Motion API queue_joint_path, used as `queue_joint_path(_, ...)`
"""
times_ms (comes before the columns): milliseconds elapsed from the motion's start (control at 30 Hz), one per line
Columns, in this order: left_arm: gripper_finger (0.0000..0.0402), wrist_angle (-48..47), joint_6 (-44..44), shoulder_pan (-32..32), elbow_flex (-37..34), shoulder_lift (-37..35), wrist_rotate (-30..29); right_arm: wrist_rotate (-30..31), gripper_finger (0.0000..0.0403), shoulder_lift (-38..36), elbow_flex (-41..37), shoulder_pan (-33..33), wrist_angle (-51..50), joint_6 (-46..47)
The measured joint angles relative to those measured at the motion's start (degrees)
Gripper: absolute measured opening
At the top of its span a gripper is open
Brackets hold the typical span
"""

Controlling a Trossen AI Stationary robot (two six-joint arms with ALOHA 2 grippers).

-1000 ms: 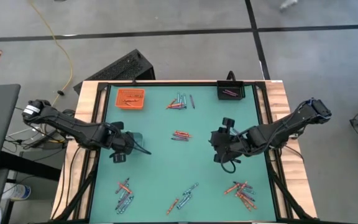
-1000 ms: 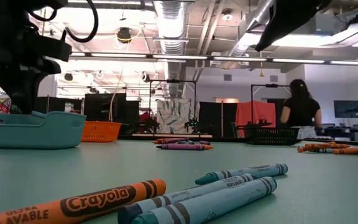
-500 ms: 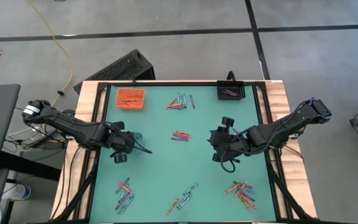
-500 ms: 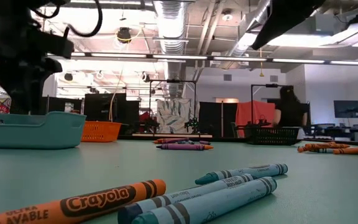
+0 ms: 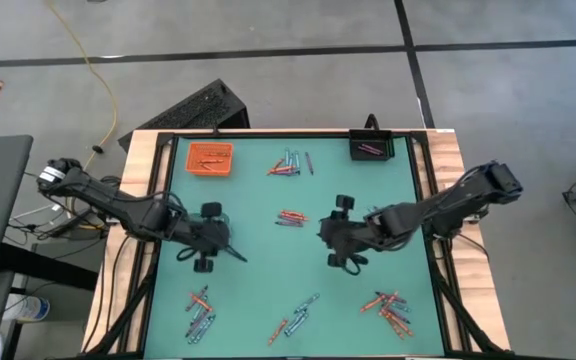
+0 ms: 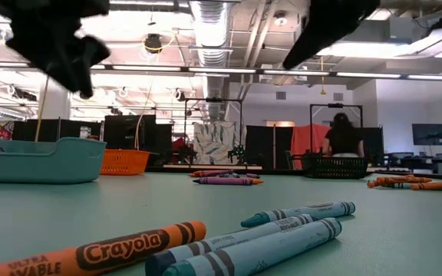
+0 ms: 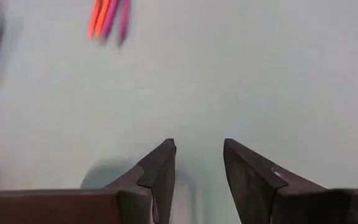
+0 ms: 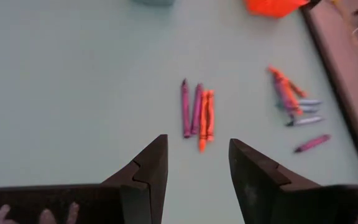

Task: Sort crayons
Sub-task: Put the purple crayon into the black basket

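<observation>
The right gripper point(image 5: 326, 232) hangs over mid-mat with its two dark fingers point(image 8: 146, 167) spread and nothing between them. Its wrist camera looks straight at a small row of thin purple and orange-red crayons point(image 8: 197, 114) lying side by side on the pale green mat point(image 5: 258, 290). The left gripper point(image 5: 230, 243), also spread and empty, sits over the edge of a teal basket on the left side, well apart from the right one.

To pick cleanly here, the right fingers should probably straddle one outer crayon across its width, since the sticks touch each other.

More crayon clusters lie near the far edge point(image 5: 290, 164) and toward both near corners point(image 5: 200, 309) point(image 5: 390, 309). A shallow orange tray point(image 5: 209, 158) and a black tray point(image 5: 370, 148) sit at the far corners. Open mat surrounds the central row.
</observation>
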Motion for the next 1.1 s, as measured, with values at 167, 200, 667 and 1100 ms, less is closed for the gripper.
queue_joint_path(167,0.0126,11.48,4.57,-2.2,-1.41,0.0,0.09,-4.69,0.0163,5.96,-0.02,-2.48,4.14,-3.56)
queue_joint_path(200,0.0126,13.3,5.1,-2.47,-1.73,0.0,0.09,-5.55,0.0163,7.25,-0.02,-3.0,6.13,-4.61)
queue_joint_path(667,0.0126,29.59,6.48,-2.76,-7.55,1.44,0.59,-15.89,0.0163,18.82,-0.02,-12.53,21.2,-14.75)
queue_joint_path(1100,0.0126,33.24,8.03,-2.76,-7.74,8.15,1.33,-25.47,0.0163,23.98,-0.02,-16.95,28.6,-16.45)
